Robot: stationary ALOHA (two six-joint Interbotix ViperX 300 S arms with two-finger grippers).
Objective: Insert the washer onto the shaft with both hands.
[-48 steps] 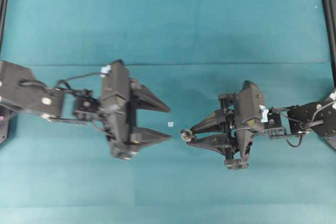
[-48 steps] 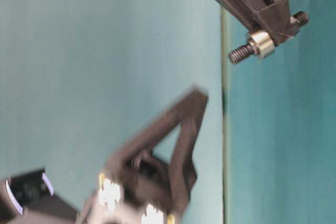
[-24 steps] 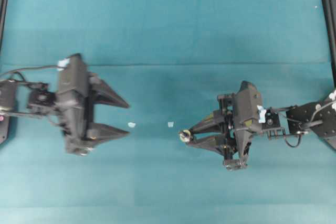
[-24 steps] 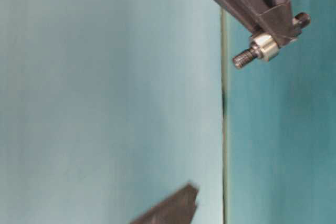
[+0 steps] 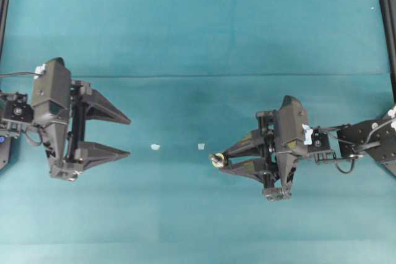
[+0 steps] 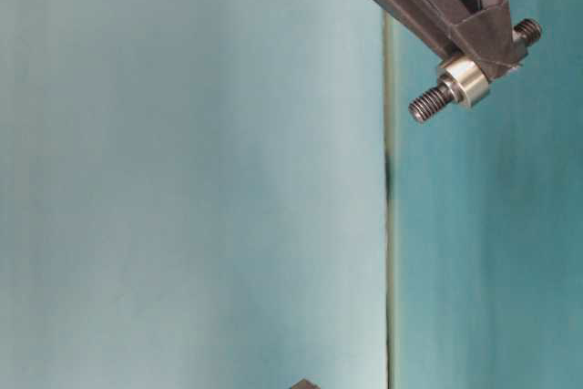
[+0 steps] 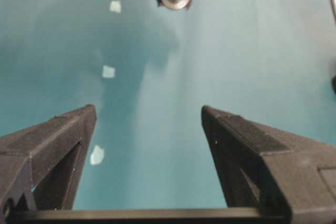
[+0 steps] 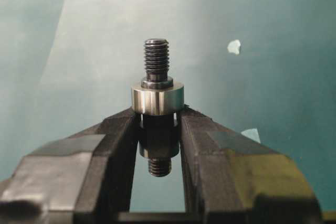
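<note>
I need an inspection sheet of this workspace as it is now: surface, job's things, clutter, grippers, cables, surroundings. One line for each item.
Surface: teal cloth with faint fold lines; no stain seen.
Job's things: the washer sits on the shaft, whose threaded end sticks out beyond it; both are held off the cloth.
Clutter: small white scraps lying between the two arms.
Grippers: left gripper open and empty, at the left side; right gripper shut on the shaft, just behind the washer.
Cables: black cables looped at the right arm's wrist, and one at the left arm; nothing snagged.
Surroundings: dark frame rails at the left and right edges.
</note>
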